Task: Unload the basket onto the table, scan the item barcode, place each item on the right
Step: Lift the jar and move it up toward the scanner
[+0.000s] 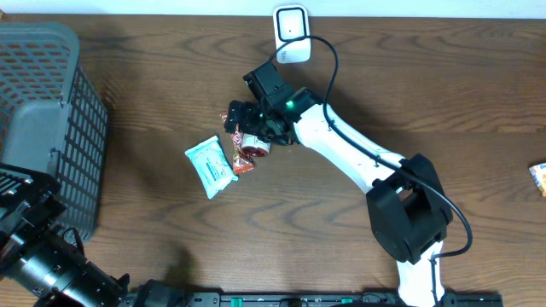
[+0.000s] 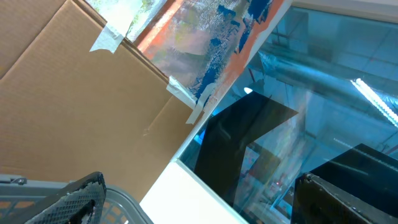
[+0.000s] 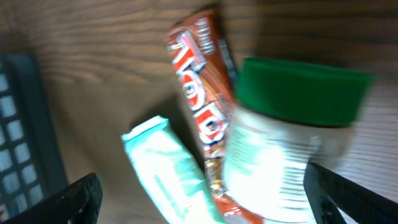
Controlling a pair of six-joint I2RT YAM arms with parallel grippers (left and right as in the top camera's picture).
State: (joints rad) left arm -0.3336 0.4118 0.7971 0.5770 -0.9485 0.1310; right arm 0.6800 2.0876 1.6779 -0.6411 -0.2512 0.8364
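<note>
Your right claw [image 3: 204, 186] spread wide, gripping nothing, green-lidded jar [image 3: 280, 130] between its fingers on the bench [image 3: 112, 74], orange snack bar [image 3: 198, 106] and teal packet [image 3: 165, 168] crowding just beside it, basket [image 1: 51, 128] off left, white scanner [image 1: 291, 32] at the far edge, left claw [image 2: 199, 180] also apart.

Whole view motion-blurred. Right gripper [image 3: 208, 196] jaws wide, dark fingertips [image 3: 78, 199] at lower corners. Between them: white-labelled jar [image 3: 280, 155] with green lid [image 3: 298, 90], lying on wood table [image 3: 106, 56]. Orange-red candy bar [image 3: 199, 99] just left of jar, partly overlapped. Pale teal packet [image 3: 165, 171] beside bar. Grey basket [image 3: 18, 143] at left edge.
</note>
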